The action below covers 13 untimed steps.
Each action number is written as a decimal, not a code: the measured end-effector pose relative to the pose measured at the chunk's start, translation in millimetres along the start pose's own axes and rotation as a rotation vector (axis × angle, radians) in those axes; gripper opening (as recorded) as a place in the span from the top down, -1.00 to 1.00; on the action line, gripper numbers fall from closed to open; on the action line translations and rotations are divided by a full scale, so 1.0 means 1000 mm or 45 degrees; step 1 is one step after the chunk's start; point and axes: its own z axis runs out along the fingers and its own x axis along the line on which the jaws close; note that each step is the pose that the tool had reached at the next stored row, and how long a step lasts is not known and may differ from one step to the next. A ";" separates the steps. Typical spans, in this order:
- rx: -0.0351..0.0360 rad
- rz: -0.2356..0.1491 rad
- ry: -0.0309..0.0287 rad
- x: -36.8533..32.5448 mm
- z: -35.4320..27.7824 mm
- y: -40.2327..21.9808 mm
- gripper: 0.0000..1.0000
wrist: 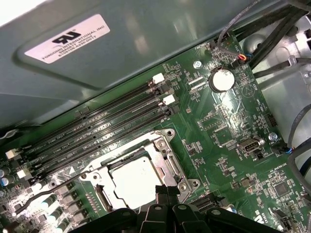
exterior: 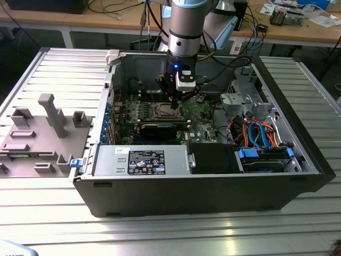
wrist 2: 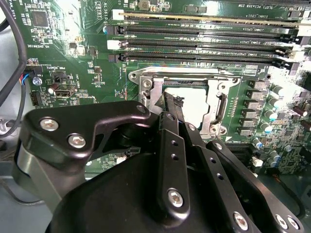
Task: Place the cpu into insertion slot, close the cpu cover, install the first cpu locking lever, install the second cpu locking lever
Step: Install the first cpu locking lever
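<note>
We saw the cpu [wrist: 135,180] lying flat in the insertion slot [wrist 2: 189,104] under the cpu cover [wrist: 167,158], with the claw [wrist 2: 171,101] clenched on nothing at the socket's edge, apparently placed to work the cover.

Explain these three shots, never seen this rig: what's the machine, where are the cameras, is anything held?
A robot arm reaches into an open desktop computer case lying on a slatted metal table. The exterior view looks on from outside; both wrist views ride on the arm and look down past its black gripper at the green motherboard. The gripper's tips sit at the edge of the insertion slot, where the silvery cpu already lies, framed by the cpu cover. The tips look pressed together, with nothing visibly held.
</note>
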 end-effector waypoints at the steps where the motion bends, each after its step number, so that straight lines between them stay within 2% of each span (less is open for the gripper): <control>1: 0.0000 -0.001 -0.0001 0.0000 0.0000 0.0000 0.79; 13: 0.0000 -0.022 -0.0014 0.0000 0.0003 0.0000 0.79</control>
